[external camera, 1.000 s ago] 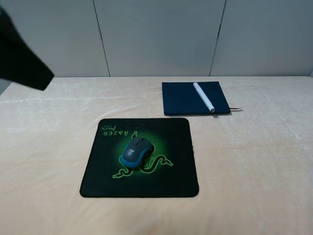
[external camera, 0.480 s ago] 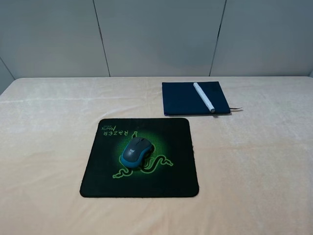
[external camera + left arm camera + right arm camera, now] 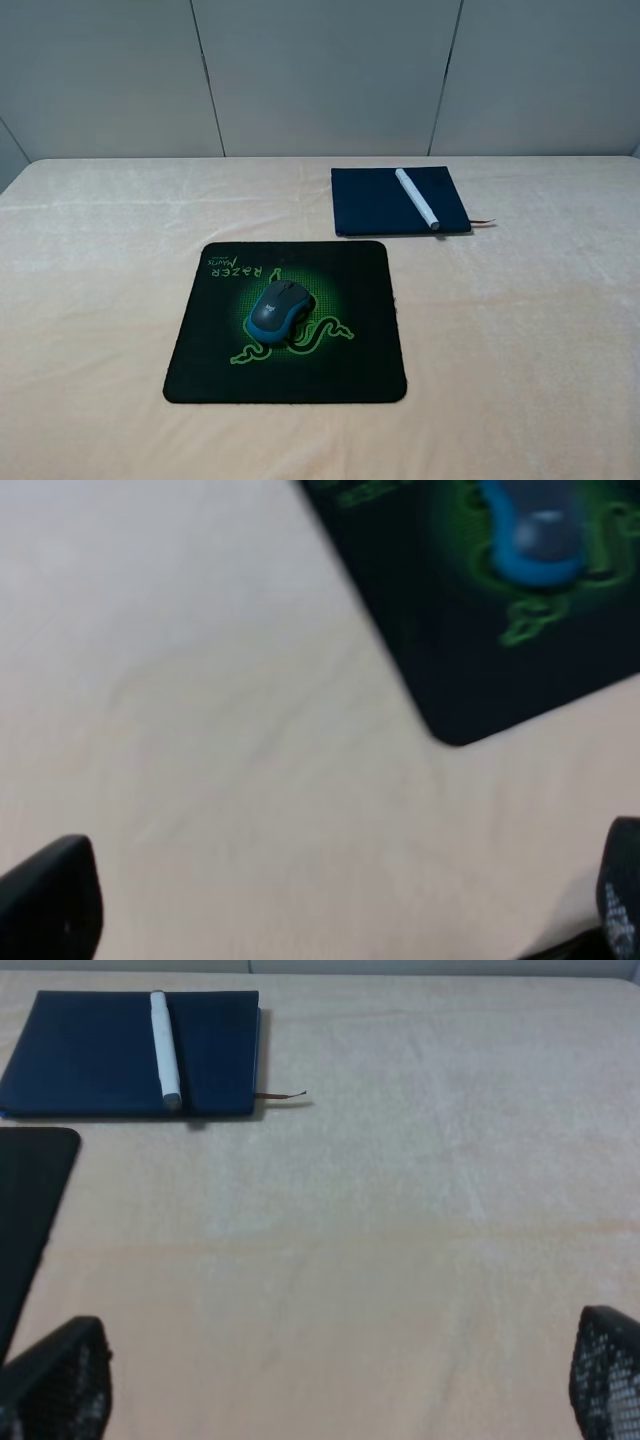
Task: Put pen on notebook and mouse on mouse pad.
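Left gripper (image 3: 330, 905) spread empty; mouse (image 3: 279, 308) on mouse pad (image 3: 350, 350).

A second ago a dark arm filled the upper left corner of the high view, above the far left edge of the table (image 3: 90, 200). It was already gone half a second ago, and that corner now shows only wall and bare cloth.

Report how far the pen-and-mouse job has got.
Both placements look done: the pen lies across the notebook, and the mouse sits on the mouse pad. Nothing is in hand; the left gripper and right gripper are open and empty above the table. Nothing appears left.
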